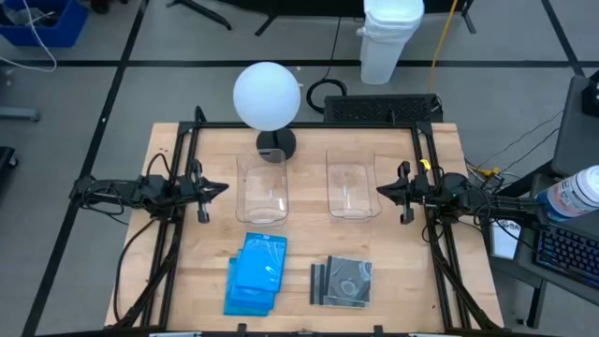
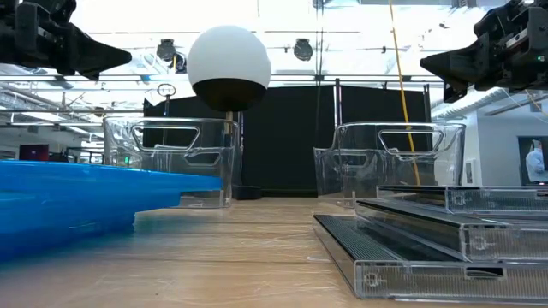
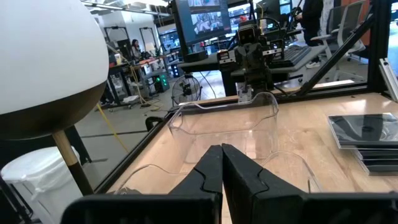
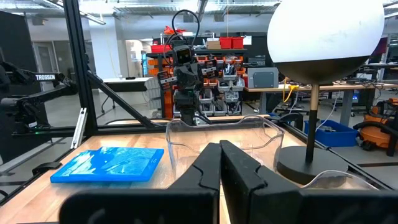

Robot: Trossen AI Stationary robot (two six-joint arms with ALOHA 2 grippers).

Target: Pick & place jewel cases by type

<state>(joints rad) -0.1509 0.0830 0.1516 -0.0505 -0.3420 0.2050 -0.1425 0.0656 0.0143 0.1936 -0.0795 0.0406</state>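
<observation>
Two stacks of jewel cases lie at the near edge of the table: the blue jewel cases, fanned loosely on the left, and the clear jewel cases with black spines and a disc showing, on the right. Both kinds look light, stiff and slick, and their thin plastic is probably brittle, so a hard squeeze could crack a lid. Lying flat, they offer little to grab; the best hold is likely across a short overhanging edge of the top case, where the fanned stacking leaves a lip.

Behind the stacks stand two empty clear tubs, the left tub and the right tub, with tall thin walls a carried case must clear. A white globe lamp stands just behind the left tub and could crowd a high approach. The left gripper and the right gripper hang above the table's sides, each with fingers pressed together and holding nothing.
</observation>
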